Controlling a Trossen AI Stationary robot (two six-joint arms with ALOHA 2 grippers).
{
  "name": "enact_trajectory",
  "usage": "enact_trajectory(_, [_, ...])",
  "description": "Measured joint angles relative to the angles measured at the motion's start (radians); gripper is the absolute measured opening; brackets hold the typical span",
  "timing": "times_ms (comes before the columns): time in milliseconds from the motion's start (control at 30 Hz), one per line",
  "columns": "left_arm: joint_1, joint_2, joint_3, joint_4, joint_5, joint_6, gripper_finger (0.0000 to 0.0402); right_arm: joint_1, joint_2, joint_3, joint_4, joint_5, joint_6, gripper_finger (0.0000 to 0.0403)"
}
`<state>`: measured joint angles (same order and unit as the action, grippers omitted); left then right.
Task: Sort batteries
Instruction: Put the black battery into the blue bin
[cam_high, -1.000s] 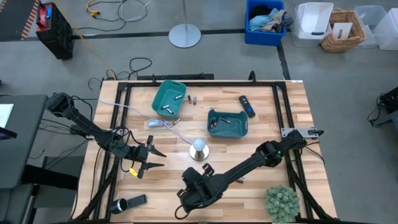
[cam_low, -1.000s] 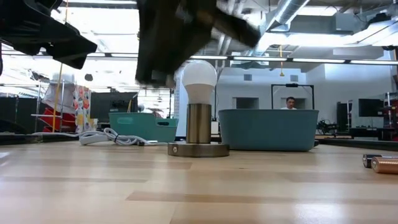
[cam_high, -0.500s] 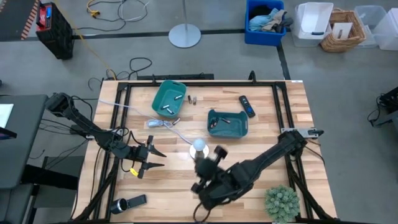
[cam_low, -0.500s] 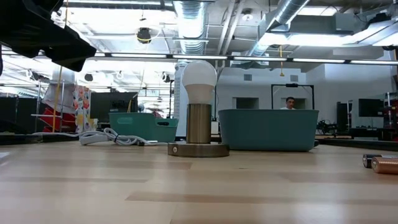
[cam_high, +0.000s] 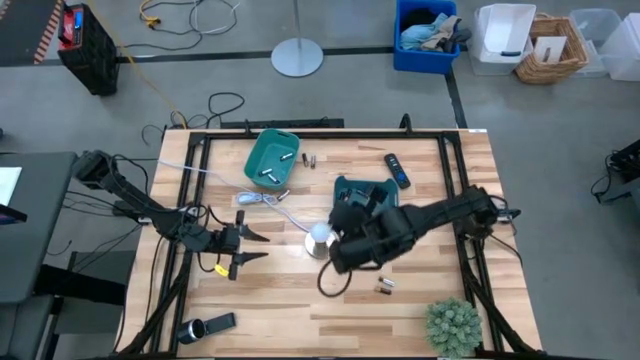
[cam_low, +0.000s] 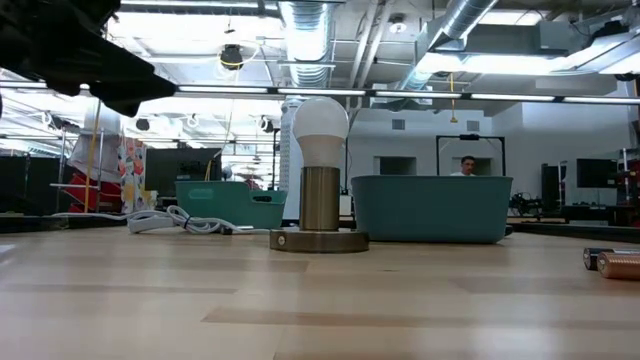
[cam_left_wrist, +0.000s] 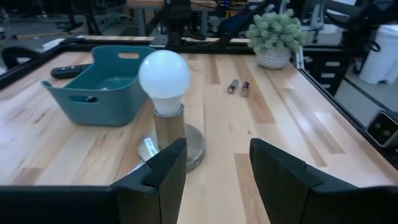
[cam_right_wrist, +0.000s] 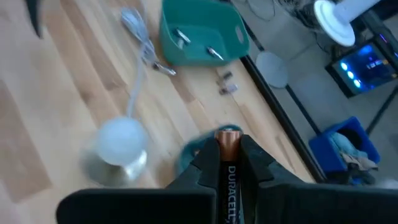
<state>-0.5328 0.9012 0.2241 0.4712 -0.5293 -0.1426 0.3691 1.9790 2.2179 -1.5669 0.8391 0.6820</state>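
My right gripper (cam_high: 352, 212) hovers over the near-left end of the right teal bin (cam_high: 388, 205), shut on a black-and-copper battery (cam_right_wrist: 227, 163). My left gripper (cam_high: 247, 249) stays open above the table left of the bulb lamp (cam_high: 319, 238), touching nothing. More batteries lie in the left teal bin (cam_high: 272, 160), some in the right bin, and two on the wood beside the left bin (cam_high: 308, 159). One lies by the cable (cam_high: 283, 194), and two near the plant (cam_high: 383, 286), also seen in the left wrist view (cam_left_wrist: 238, 87). My right gripper pinches the battery between its two fingers (cam_right_wrist: 208, 159). The battery lies along the fingers, and its copper end (cam_right_wrist: 228, 138) sticks out past the fingertips. It is lifted clear of the table, above the lamp and the bin's edge.
The bulb lamp (cam_left_wrist: 164, 78) stands mid-table between the two grippers. A white cable (cam_high: 255, 199) lies near the left bin, a remote (cam_high: 397, 170) beyond the right bin, a potted plant (cam_high: 454, 326) at the near right corner and a black-and-silver cylinder (cam_high: 205, 326) at the near left.
My right gripper has risen from the table's near edge and swung toward the far side, past the lamp to the right bin, carrying the battery. My left gripper has shifted slightly.
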Motion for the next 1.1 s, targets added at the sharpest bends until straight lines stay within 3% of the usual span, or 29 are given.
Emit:
enact_trajectory(200, [0.035,0.0,0.0,0.017,0.0,-0.002,0.0171,-0.087,-0.15,-0.287,0.092,-0.037,-0.023,0.0034])
enact_trajectory(500, [0.101,0.0,0.0,0.02,-0.001,-0.002,0.0171,-0.215,-0.499,-0.92,0.724,-0.201,-0.195,0.0034])
enact_trajectory(700, [0.159,0.0,0.0,0.02,-0.001,-0.003,0.0171,-0.31,-0.647,-1.242,1.019,-0.317,-0.215,0.0034])
enact_trajectory(867, [0.22,0.0,0.0,0.021,-0.001,-0.004,0.0171,-0.367,-0.691,-1.367,1.157,-0.399,-0.214,0.0034])
enact_trajectory(1100, [0.298,0.0,0.0,0.021,-0.001,-0.024,0.0171,-0.373,-0.681,-1.379,1.199,-0.423,-0.215,0.0057])
